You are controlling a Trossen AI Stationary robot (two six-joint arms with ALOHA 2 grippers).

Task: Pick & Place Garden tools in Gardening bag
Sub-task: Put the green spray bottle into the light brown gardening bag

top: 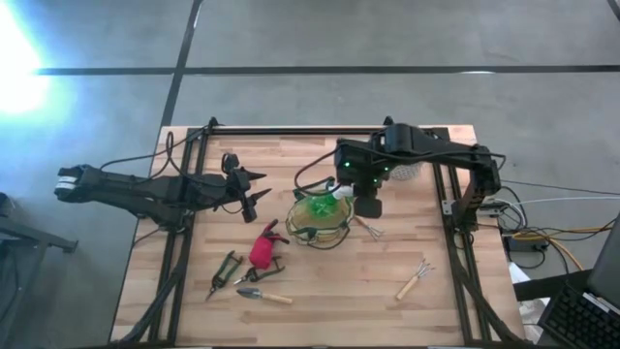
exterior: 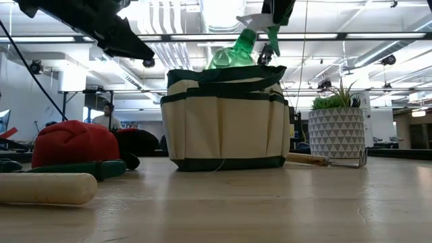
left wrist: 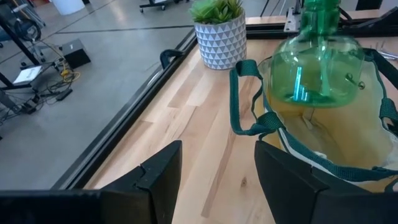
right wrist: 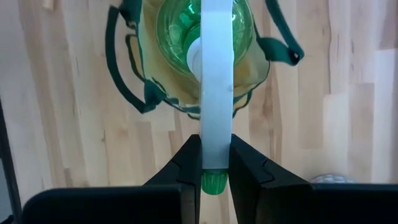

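Note:
The beige gardening bag (top: 320,221) with green trim stands mid-table on its base. A round green spray bottle (left wrist: 317,65) hangs in the bag's open mouth (exterior: 226,74) with my right gripper (right wrist: 216,146) shut on its white spray head. My left gripper (left wrist: 217,180) waits open to the left of the bag, above the table, holding nothing. Pruners (top: 225,272), a red-and-black piece (top: 263,248) and a trowel (top: 263,296) lie flat near the front left. One fork (top: 415,279) lies at the front right, another (top: 366,227) beside the bag. My right gripper pinches the white spray head (right wrist: 216,127) between its two fingers, near the end with the green nozzle tip (right wrist: 211,183). The fingers come from above, pointing down, on the head's two flat sides. The bottle hangs upright below them, its round body in the bag's mouth.
A green plant in a white patterned pot (exterior: 335,131) stands behind the bag toward the far right. Black frame rails (top: 291,128) run along the table's far edge and sides. Bare wood lies between the bag and the front edge.

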